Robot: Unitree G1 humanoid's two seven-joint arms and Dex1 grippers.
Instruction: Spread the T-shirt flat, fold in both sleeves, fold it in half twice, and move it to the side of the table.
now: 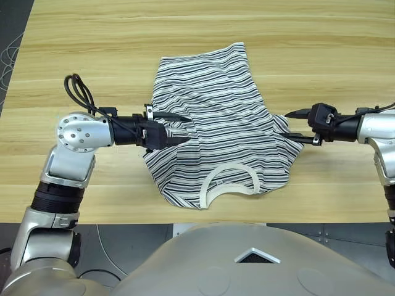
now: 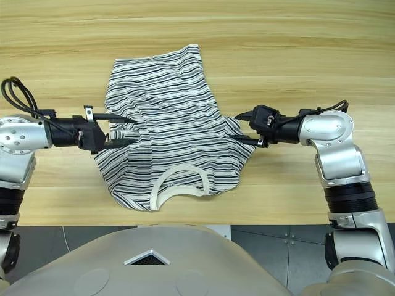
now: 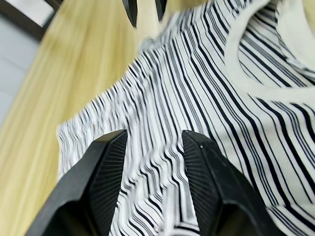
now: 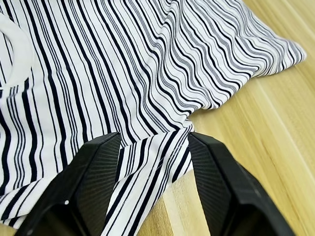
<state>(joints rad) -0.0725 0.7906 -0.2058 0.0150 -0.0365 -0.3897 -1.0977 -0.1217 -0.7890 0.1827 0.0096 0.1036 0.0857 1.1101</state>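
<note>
Well, the striped T-shirt (image 1: 216, 123) lay rumpled on the middle of the wooden table (image 1: 92, 49), white collar (image 1: 231, 185) nearest the robot. The left gripper (image 1: 182, 128) at its left edge and the right gripper (image 1: 289, 125) at its right edge both had fingers spread apart around the cloth.

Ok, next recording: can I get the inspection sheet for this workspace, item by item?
Surface: light wooden table.
Job's things: striped T-shirt mid-table, rumpled, not spread flat; cream collar toward the robot.
Clutter: nothing seen.
Grippers: left tool open over the shirt's left edge; right tool open, straddling the shirt's right edge.
Cables: black loop by the left arm, over the table; thin black lead along the right arm.
Surroundings: grey floor beside the table.
</note>
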